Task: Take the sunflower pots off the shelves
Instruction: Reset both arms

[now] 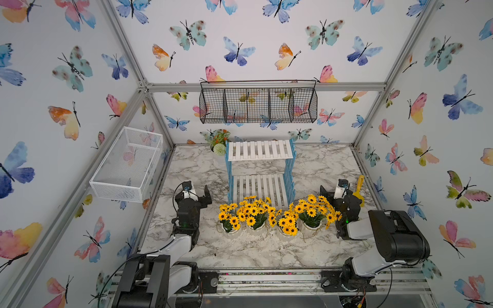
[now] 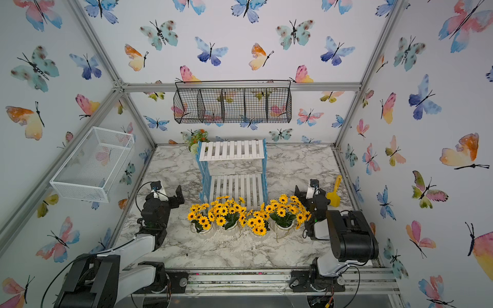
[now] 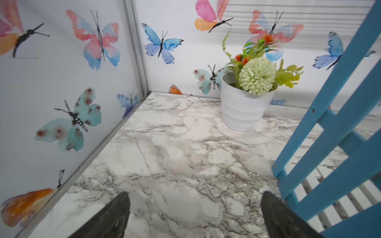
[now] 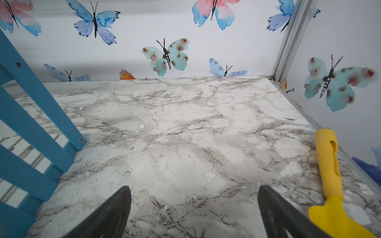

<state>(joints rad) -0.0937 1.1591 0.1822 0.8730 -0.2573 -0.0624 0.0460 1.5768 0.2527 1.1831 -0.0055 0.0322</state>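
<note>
Marble tabletop (image 1: 240, 250), butterfly-papered walls (image 1: 266, 53), 4 sunflower pots (image 1: 256, 213) in a row before the shelves (image 1: 260, 150), left gripper (image 3: 194, 197) and right gripper (image 4: 194, 189) jaws spread wide

Contents as seen in both top views:
- Shelves (image 1: 260, 150): stood on the table (image 1: 240, 250), centre of frame.
- Sunflower pots (image 1: 253, 213): four in a row on the table, just in front of the lower tier.
- Flowerpot (image 1: 220, 145): on the table, behind the shelves' left corner.
- Wire basket (image 1: 258, 105): on the back wall, above the shelves.
- Mesh basket (image 1: 125, 165): on the wall at middle left.
- Scoop (image 1: 358, 193): on the table, right of the shelves.
</note>
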